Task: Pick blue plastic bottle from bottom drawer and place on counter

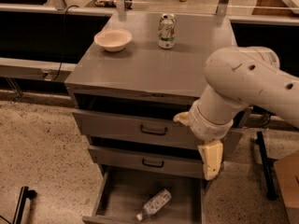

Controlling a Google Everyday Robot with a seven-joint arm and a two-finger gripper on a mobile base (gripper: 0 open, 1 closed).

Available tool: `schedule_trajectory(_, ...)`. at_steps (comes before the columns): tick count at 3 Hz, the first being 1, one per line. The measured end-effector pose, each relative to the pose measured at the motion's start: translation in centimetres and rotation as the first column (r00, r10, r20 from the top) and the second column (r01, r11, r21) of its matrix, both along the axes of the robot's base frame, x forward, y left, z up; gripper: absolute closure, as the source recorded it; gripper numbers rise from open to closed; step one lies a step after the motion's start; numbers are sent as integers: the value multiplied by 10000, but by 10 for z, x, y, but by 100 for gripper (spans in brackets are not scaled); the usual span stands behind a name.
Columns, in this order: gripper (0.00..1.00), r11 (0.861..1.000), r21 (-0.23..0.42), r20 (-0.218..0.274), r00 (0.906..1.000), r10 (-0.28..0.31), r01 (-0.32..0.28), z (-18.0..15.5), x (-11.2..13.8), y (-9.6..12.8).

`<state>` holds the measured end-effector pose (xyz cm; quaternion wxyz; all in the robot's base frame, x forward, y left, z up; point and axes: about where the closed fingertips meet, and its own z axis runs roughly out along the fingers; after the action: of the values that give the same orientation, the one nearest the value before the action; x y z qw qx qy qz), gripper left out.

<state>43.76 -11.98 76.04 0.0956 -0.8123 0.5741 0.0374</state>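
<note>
— Clear plastic bottle (154, 203): where?
— Lying on its side, near-centre in the open bottom drawer (117, 190), on the grey metal floor. Probably light, thin-walled, slick; take it across the labelled middle.
— End effector (210, 160)?
— By the upper drawers' right end, well above. Open or closed: open.

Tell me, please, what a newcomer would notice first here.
The white robot arm fills the right side, its pincer hanging at the right end of the middle drawer. The blue plastic bottle lies on its side in the open bottom drawer; a soda can and a bowl stand on the counter.
</note>
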Motion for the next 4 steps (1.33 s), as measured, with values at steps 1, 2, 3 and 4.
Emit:
schedule_trajectory(1, 0, 9994, -192, 160, 9994, 297, -293, 6, 0, 9)
schedule_trajectory(2, 0, 9938, -507, 248, 9946, 1008, -994, -34, -15, 13)
schedule_trajectory(3, 0, 9895, -471, 241, 9901, 1382, -1369, -117, -42, 2)
schedule_trajectory(4, 0, 9910, -267, 765, 9882, 1327, -1310, -122, -34, 8)
